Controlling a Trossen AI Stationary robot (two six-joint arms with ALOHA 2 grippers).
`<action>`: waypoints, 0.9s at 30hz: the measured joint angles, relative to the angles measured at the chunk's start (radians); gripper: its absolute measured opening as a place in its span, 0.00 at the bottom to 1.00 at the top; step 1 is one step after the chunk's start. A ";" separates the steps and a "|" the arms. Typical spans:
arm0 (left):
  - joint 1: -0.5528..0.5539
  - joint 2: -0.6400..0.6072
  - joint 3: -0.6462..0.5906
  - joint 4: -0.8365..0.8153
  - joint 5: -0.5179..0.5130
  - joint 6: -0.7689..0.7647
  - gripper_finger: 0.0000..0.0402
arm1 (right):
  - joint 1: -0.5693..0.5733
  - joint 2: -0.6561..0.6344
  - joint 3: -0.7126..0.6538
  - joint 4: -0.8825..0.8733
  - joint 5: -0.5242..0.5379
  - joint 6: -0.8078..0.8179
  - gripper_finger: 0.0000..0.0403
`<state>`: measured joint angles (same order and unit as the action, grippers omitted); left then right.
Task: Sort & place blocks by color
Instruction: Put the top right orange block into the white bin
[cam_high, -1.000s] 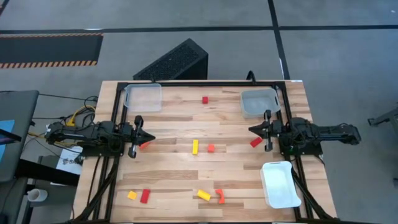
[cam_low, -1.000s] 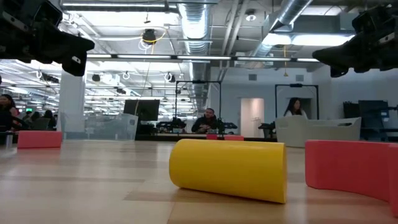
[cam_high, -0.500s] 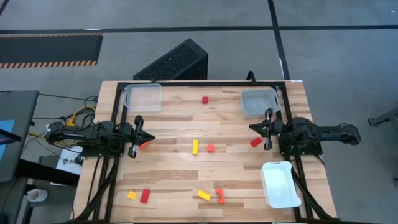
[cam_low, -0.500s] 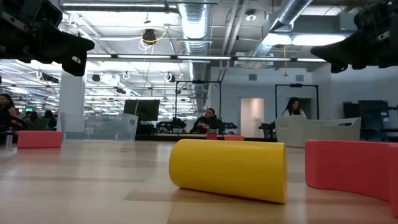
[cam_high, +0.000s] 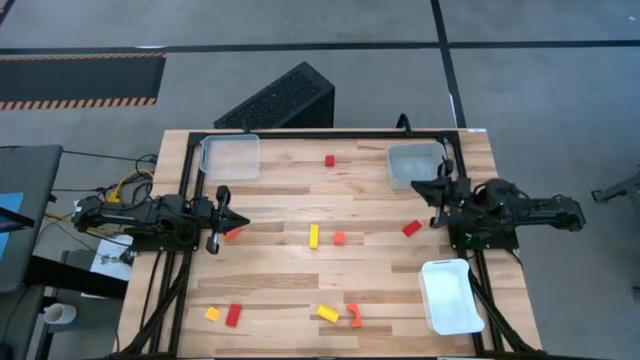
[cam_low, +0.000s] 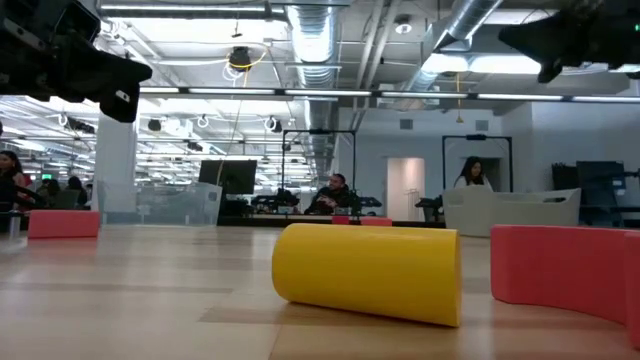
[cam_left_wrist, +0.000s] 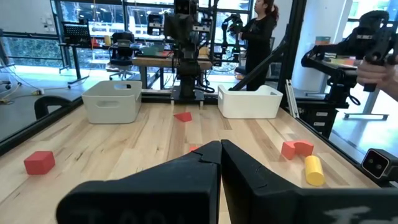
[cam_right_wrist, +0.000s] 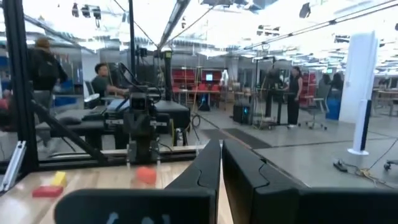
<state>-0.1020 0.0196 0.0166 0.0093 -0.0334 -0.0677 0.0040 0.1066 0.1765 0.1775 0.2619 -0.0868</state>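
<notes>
Small red, orange and yellow blocks lie scattered flat on the wooden table: a red cube (cam_high: 329, 160) far back, a yellow bar (cam_high: 314, 236) and an orange cube (cam_high: 339, 238) in the middle, a red block (cam_high: 411, 228) toward the right, and several near the front edge, among them a yellow cylinder (cam_low: 368, 272) and a curved orange piece (cam_high: 354, 315). My left gripper (cam_high: 240, 220) is shut at the left edge, pointing level above a red block (cam_high: 232, 233). My right gripper (cam_high: 415, 186) is shut at the right edge, raised and tipped upward, holding nothing.
Two trays stand at the far corners, a clear one at the left (cam_high: 230, 157) and a grey one at the right (cam_high: 415, 163). A white tray (cam_high: 450, 295) sits at the near right. The black frame (cam_high: 320, 133) runs along the far edge. People work in the room behind.
My right gripper has risen and tipped its fingers upward, swinging a little toward the far edge and off the red block it stood over. It stays shut.
</notes>
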 joint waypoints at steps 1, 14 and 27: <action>0.000 0.000 0.000 0.000 0.000 0.000 0.00 | 0.000 0.029 0.019 -0.004 0.000 0.000 0.11; 0.000 0.000 0.000 0.000 0.000 0.000 0.00 | -0.039 0.567 0.234 -0.019 -0.022 0.033 0.11; 0.000 0.000 0.000 0.000 0.000 0.000 0.00 | 0.018 0.947 0.299 0.121 -0.028 0.112 0.22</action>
<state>-0.1020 0.0196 0.0166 0.0093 -0.0332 -0.0677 0.0216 1.0532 0.4759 0.2981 0.2338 0.0254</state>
